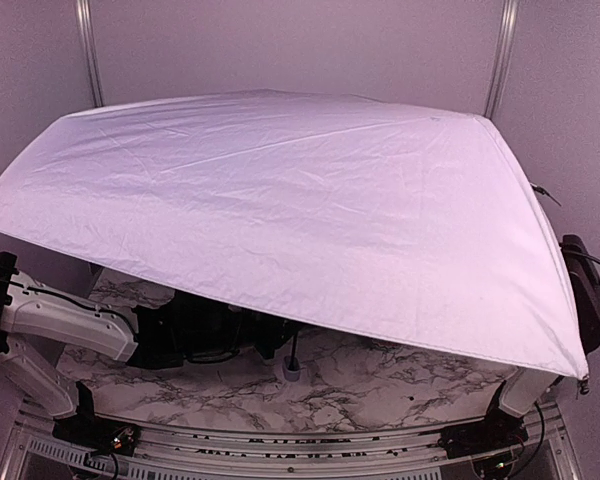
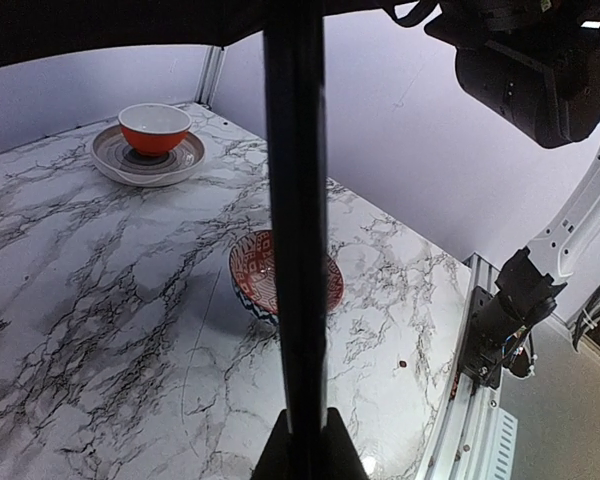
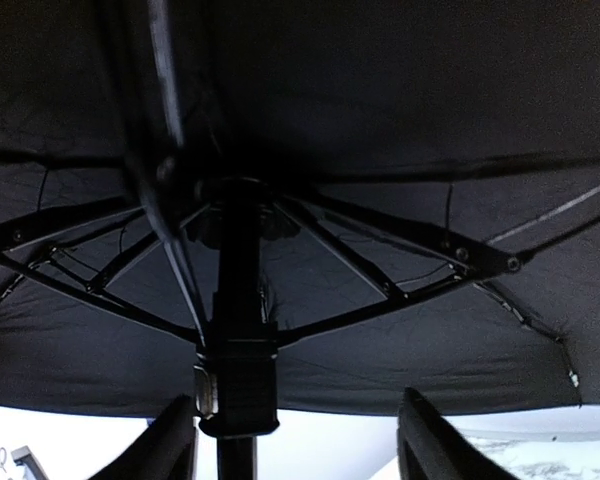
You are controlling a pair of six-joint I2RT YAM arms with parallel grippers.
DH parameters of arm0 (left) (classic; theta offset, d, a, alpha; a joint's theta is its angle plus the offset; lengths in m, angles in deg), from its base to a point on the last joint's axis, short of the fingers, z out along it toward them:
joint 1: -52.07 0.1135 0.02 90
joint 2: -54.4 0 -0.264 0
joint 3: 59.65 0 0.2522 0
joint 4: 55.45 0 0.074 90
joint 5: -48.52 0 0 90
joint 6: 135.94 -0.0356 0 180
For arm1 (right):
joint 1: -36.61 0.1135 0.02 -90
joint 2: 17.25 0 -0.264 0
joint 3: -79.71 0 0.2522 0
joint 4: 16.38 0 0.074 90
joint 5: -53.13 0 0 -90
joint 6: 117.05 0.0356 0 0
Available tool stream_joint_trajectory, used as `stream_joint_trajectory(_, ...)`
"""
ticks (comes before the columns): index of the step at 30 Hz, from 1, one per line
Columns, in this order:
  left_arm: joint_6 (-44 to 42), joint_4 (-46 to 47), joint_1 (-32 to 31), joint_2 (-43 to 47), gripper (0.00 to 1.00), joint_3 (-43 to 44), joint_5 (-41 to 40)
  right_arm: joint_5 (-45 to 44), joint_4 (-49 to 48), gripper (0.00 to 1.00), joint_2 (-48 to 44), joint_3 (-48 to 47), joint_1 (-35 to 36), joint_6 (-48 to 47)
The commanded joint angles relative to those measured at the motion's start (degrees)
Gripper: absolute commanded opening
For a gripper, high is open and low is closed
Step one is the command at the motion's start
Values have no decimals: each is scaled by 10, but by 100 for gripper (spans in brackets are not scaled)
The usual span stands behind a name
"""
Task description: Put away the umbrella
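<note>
Umbrella [image 1: 280,210] open, canopy fills most of top view, upper left to lower right; handle [image 1: 293,370] at lower centre, near table [image 1: 380,385]. L gripper [image 2: 306,445] clenched on shaft [image 2: 295,200], bottom centre of L wrist view. R gripper [image 3: 300,440] released, fingers [image 3: 175,445] wide apart either side of runner [image 3: 238,385], under the ribs. Patterned bowl [image 2: 255,275] behind shaft; orange bowl [image 2: 154,128] on plate [image 2: 110,160], upper left.

Umbrella [image 1: 280,200] above table [image 1: 380,385]; bowl [image 2: 248,275] beneath
</note>
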Motion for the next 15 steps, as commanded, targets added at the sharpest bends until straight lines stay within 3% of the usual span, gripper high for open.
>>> stream_joint_trajectory(1,-32,46,-7,11,0,15,-1,-4,-48,72,13,-23,-3,0)
stream_joint_trajectory(15,2,75,-7,9,0,34,-8,-68,-273,69,59,13,16,-2)
